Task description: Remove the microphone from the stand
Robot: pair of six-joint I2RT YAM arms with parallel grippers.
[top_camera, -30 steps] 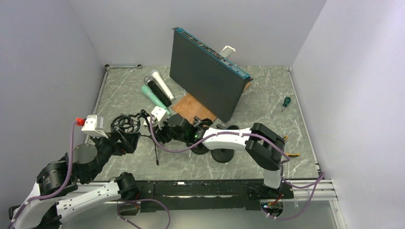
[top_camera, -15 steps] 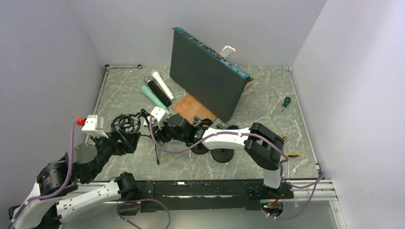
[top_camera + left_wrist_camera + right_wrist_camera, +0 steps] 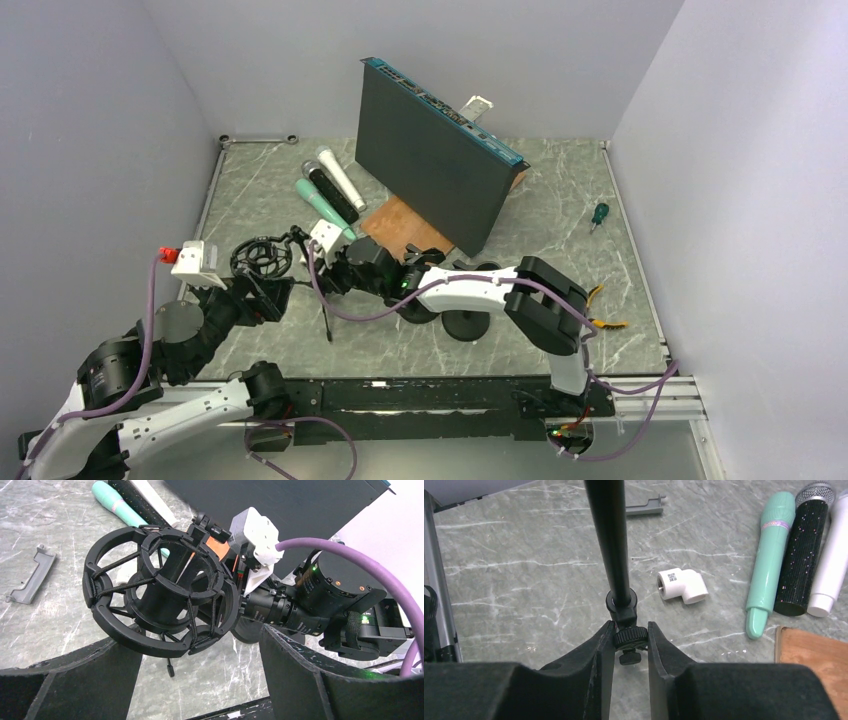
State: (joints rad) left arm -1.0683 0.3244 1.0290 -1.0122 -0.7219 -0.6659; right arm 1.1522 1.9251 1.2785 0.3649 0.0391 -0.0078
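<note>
The stand's black ring-shaped shock mount (image 3: pixel 262 256) (image 3: pixel 160 590) sits on a thin black pole (image 3: pixel 611 540). Its inner cage looks hollow; I see no microphone in it. A green microphone (image 3: pixel 320 205) (image 3: pixel 769 560), a black glitter one (image 3: pixel 801 550) and a white one (image 3: pixel 831 570) lie side by side on the table. My right gripper (image 3: pixel 630 645) (image 3: pixel 312 265) is shut on the knurled knob (image 3: pixel 630 636) at the pole's joint, a pad pressed on each side. My left gripper (image 3: pixel 195 655) (image 3: pixel 268 290) stands open just under the mount, not touching it.
A dark flat box (image 3: pixel 430 160) stands on edge at the back, beside a wooden board (image 3: pixel 400 225). A white elbow fitting (image 3: pixel 681 586) and a grey bracket (image 3: pixel 641 510) lie near the pole. A round black base (image 3: pixel 465 325), a screwdriver (image 3: pixel 598 215) and orange-handled pliers (image 3: pixel 600 320) are to the right.
The right jaws have closed in onto the stand's knob. The shock mount has shifted slightly to the left and away. The left arm has stayed put.
</note>
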